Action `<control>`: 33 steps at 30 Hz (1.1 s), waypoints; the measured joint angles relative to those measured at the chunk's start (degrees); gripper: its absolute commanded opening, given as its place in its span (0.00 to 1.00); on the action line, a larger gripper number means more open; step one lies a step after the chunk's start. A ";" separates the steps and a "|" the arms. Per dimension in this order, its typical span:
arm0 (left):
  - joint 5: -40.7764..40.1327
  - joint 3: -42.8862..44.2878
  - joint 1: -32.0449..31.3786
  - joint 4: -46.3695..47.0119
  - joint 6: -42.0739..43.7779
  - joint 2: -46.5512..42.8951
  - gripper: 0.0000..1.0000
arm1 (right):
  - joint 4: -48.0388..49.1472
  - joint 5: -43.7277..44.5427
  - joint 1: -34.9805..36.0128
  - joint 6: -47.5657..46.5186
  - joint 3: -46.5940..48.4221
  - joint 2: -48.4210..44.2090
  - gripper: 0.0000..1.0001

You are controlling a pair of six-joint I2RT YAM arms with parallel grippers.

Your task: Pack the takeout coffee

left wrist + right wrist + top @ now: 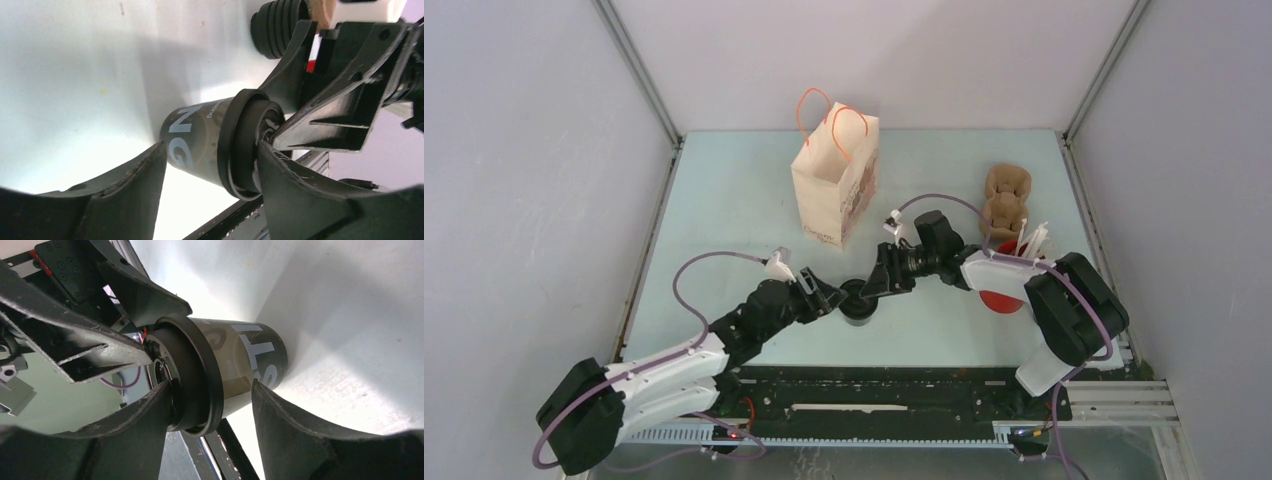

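Likely light and crushable, the cup [858, 300] sits at the fingertips of left gripper [834, 297] and right gripper [876, 286], clamped or loose we cannot tell; we would pinch under its lid [235, 145]

**Colours on your table**

Your cup [857, 300] is see-through greyish brown, with white lettering on its side and a plain black lid [240, 145]. The left claw [832, 297] and right claw [876, 283] are black too. The arms [674, 365] behind them are black and white, trailing mauve cables [686, 280]. Your bag [834, 185] is cream with a reddish-brown print and has orange handles [824, 110]. The carrier [1006, 198] is plain brown. You also have a red cup [1002, 298] with white sticks [1032, 240]. The table [724, 200] is pale mint and the walls [524, 150] are light grey.
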 measured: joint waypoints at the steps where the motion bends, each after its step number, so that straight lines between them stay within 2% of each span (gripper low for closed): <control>1: 0.07 0.31 0.00 -1.38 0.44 -0.59 0.82 | -1.55 -0.11 0.02 -1.20 1.11 0.59 0.73; 5: 1.86 1.79 0.00 -7.17 2.60 -2.19 0.92 | -7.13 -0.42 -0.07 -4.74 4.57 2.08 0.83; 10: 6.43 2.43 -0.15 -8.63 4.66 -2.54 0.99 | -12.28 -0.59 -0.26 -7.41 6.36 2.25 0.89; 18: 10.01 3.87 -0.02 -14.34 8.07 -5.11 1.00 | -19.87 2.82 -0.33 -10.16 9.51 0.59 0.98; 24: 13.07 4.79 2.38 -17.59 9.07 -6.49 1.00 | -22.08 3.13 -0.72 -10.14 9.60 -3.23 0.97; 31: 16.55 4.76 7.13 -19.15 8.98 -14.01 1.00 | -22.16 1.90 -0.92 -8.74 9.60 -4.87 0.93; 33: 17.09 4.76 7.63 -19.41 8.94 -14.78 0.94 | -21.68 1.55 -1.09 -8.11 9.38 -4.90 0.91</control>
